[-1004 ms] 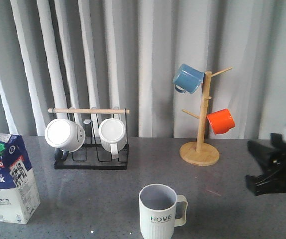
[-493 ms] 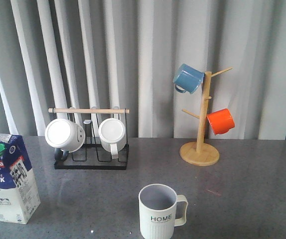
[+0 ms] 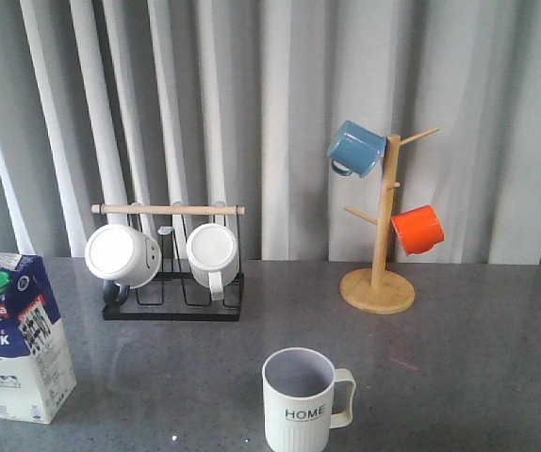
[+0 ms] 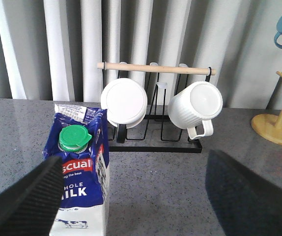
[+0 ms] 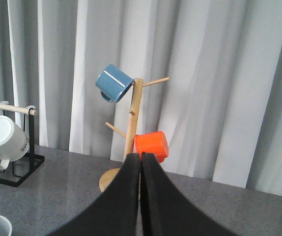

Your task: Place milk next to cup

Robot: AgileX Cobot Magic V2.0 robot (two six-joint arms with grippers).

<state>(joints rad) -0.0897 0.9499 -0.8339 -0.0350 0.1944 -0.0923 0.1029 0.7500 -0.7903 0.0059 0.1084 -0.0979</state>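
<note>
The milk [image 3: 21,336] is shown upright at the near left of the table [image 3: 459,377], well apart from the cup [image 3: 301,399] at near centre. The left gripper [image 4: 131,196] is spread wide in front of the carton; the right gripper [image 5: 141,196] is pressed together, empty.

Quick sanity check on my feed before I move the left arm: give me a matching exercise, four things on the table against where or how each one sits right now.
Things:
1. milk
2. cup
3. blue mug
4. orange mug

States:
A. hangs on a lower peg of the wooden mug tree
B. stands at the table's left edge, green cap on
C. hangs on the tree's top peg
D. stands upright near the front, handle to the right

Pairs: 1-B, 2-D, 3-C, 4-A
</note>
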